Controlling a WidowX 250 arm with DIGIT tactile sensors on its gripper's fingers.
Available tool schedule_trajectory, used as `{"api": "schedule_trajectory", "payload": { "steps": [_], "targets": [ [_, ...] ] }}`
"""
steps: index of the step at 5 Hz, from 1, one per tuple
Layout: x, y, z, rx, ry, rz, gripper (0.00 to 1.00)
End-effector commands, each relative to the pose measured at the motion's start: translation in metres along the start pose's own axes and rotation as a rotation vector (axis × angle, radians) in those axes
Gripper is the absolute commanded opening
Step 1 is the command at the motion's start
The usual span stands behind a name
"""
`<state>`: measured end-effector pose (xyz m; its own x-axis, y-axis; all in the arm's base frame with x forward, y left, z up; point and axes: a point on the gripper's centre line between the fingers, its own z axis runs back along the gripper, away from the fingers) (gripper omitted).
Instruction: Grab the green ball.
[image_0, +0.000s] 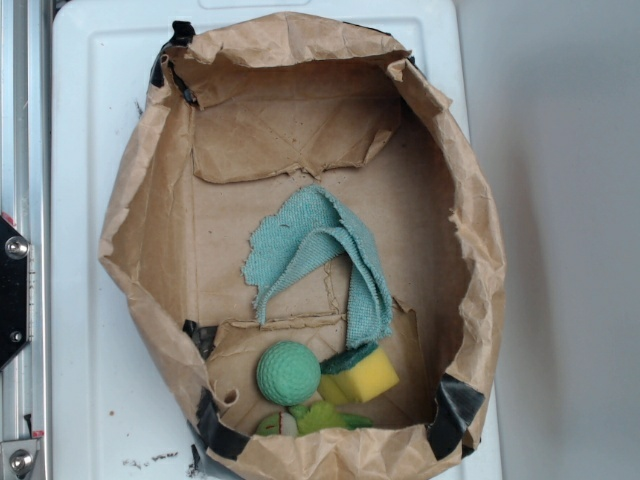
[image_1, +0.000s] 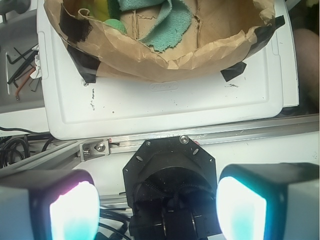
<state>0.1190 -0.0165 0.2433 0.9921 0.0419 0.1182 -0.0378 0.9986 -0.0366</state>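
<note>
A crumpled brown paper bag (image_0: 150, 230) lies open on a white tray (image_0: 80, 120). Inside, a teal cloth (image_0: 310, 250) drapes centrally; near it sit a yellow sponge (image_0: 365, 375) and a lime leafy toy (image_0: 320, 418).

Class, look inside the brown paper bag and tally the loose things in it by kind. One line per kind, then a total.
Green ball: 1
Yellow sponge with green top: 1
Teal cloth: 1
Lime-green leafy toy: 1
Total: 4
</note>
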Motion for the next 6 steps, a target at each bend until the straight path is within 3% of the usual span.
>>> {"api": "schedule_trajectory", "payload": {
  "steps": [1,2,3,4,5,6],
  "targets": [
    [0.000,0.000,0.000,0.000,0.000,0.000,1.00],
    [0.039,0.010,-0.005,0.003,-0.040,-0.049,1.00],
    [0.077,0.018,-0.010,-0.028,-0.072,-0.066,1.00],
    [0.112,0.032,-0.026,-0.033,-0.070,-0.072,1.00],
    [0.137,0.049,-0.048,-0.013,-0.094,-0.101,1.00],
    [0.154,0.049,-0.074,-0.045,-0.109,-0.216,1.00]
  ]
}}
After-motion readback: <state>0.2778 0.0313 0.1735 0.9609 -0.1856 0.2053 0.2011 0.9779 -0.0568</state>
